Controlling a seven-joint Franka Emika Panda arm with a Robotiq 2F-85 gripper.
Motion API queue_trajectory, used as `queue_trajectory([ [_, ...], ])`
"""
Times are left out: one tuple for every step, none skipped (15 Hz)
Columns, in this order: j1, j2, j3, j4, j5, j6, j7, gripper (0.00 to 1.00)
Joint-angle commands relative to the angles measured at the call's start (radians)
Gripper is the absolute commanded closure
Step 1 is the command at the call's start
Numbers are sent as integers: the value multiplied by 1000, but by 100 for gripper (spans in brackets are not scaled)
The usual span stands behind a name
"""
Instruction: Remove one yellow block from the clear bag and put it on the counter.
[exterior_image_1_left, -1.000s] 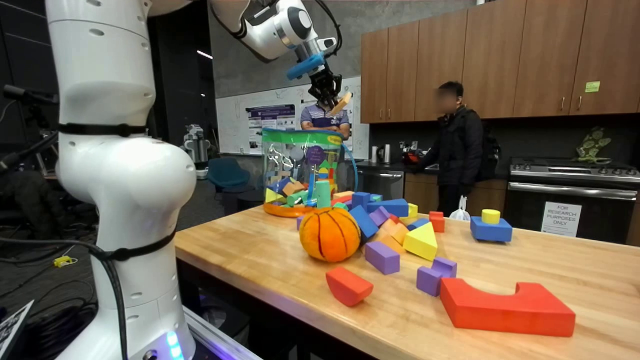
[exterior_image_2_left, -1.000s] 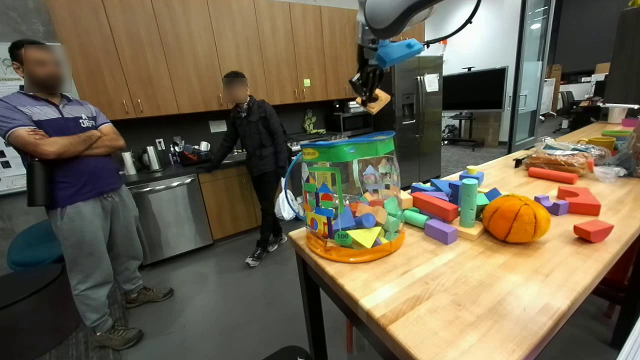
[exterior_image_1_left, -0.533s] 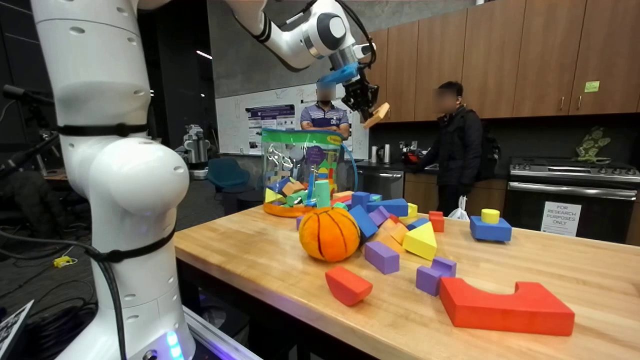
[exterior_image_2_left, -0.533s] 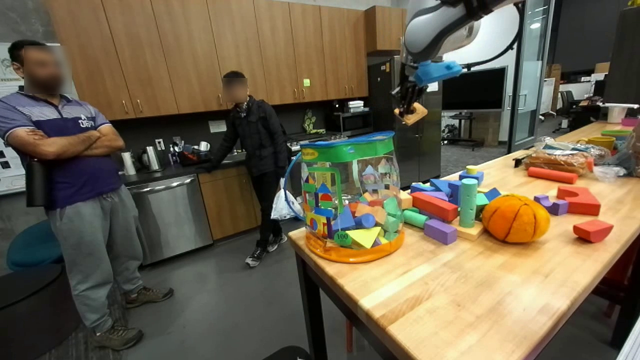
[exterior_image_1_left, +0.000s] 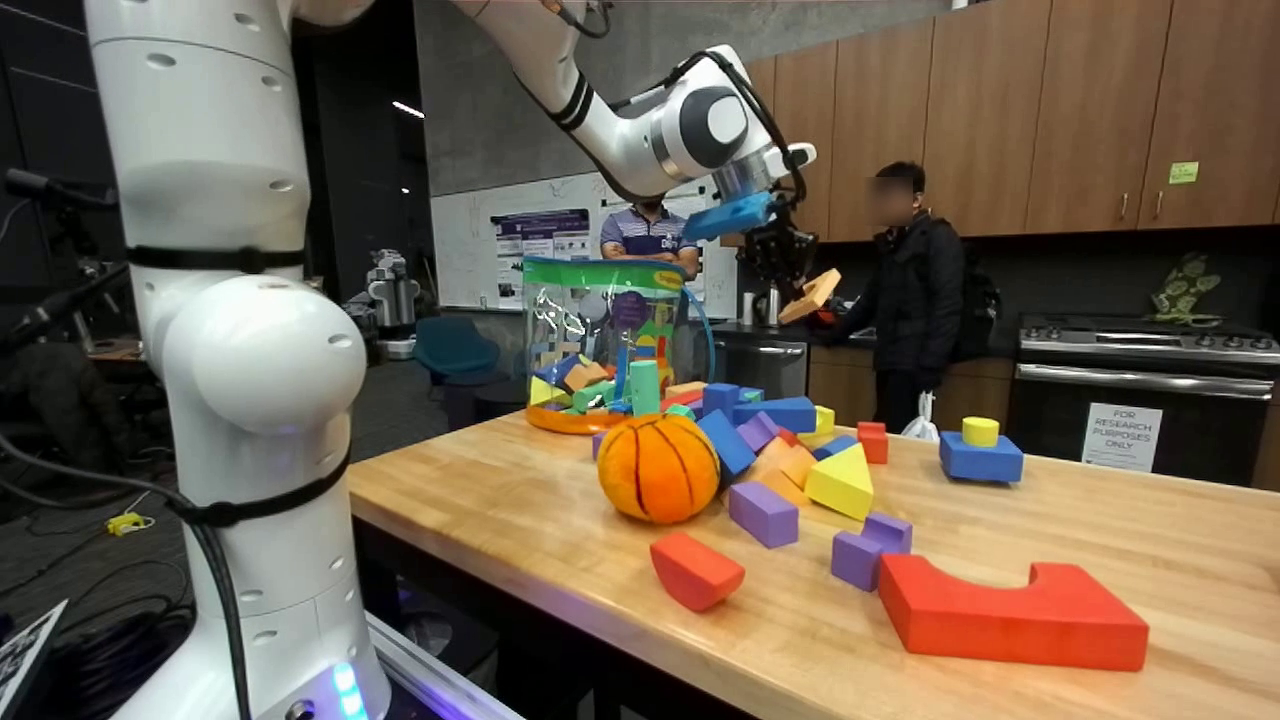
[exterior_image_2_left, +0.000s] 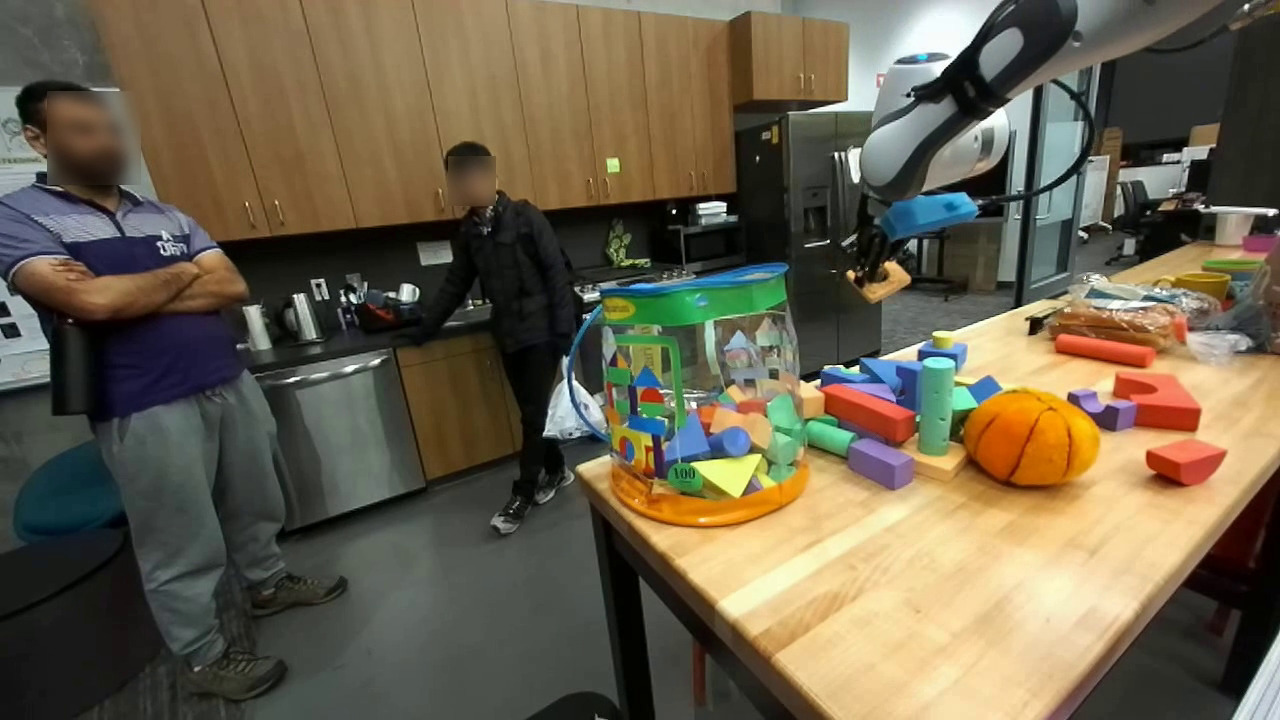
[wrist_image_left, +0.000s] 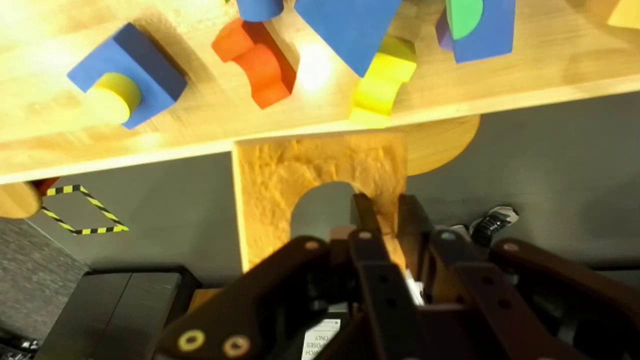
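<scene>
My gripper (exterior_image_1_left: 790, 285) is shut on an arch-shaped block (exterior_image_1_left: 812, 296), tan-orange in both exterior views and golden yellow in the wrist view (wrist_image_left: 270, 185). The fingers (wrist_image_left: 385, 200) pinch one leg of the arch. In an exterior view the gripper (exterior_image_2_left: 870, 262) holds the block (exterior_image_2_left: 886, 284) in the air, above the block pile and beside the bag. The clear bag (exterior_image_2_left: 700, 305) stands upright at the counter's end, with mixed blocks inside, including a yellow triangle (exterior_image_2_left: 728, 472). The bag also shows behind the ball (exterior_image_1_left: 605, 272). The wooden counter (exterior_image_1_left: 470, 480) lies below.
An orange ball (exterior_image_1_left: 660, 468), a yellow wedge (exterior_image_1_left: 843, 483), a red arch (exterior_image_1_left: 1015, 615) and several other blocks lie on the counter. A green cylinder (exterior_image_2_left: 937, 405) stands upright near the ball. Wrapped packages (exterior_image_2_left: 1120, 315) lie farther along. Two people stand beyond the counter.
My gripper, still holding the arch block, has moved from above the bag's opening, sideways away from the bag and downward. The bag and the blocks on the counter look unmoved.
</scene>
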Motion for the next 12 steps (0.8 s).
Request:
queue_trajectory([
  [-24, 60, -16, -28, 73, 39, -48, 96],
  [-31, 77, -21, -37, 107, 42, -64, 96],
  [-39, 93, -25, -41, 136, 40, -77, 96],
  [-61, 124, -36, -66, 185, 76, -121, 96],
  [-72, 140, -38, -67, 216, 74, -136, 96],
  [-84, 159, -37, -68, 252, 76, -158, 96],
  [-95, 173, -36, -70, 281, 75, -172, 96],
  [-114, 196, -36, -72, 317, 85, -201, 96],
  [-122, 202, -33, -70, 335, 76, -203, 96],
  [-132, 218, -27, -62, 360, 70, -218, 96],
  [-132, 215, -26, -60, 363, 55, -211, 96],
  [-128, 217, -24, -56, 366, 51, -204, 96],
])
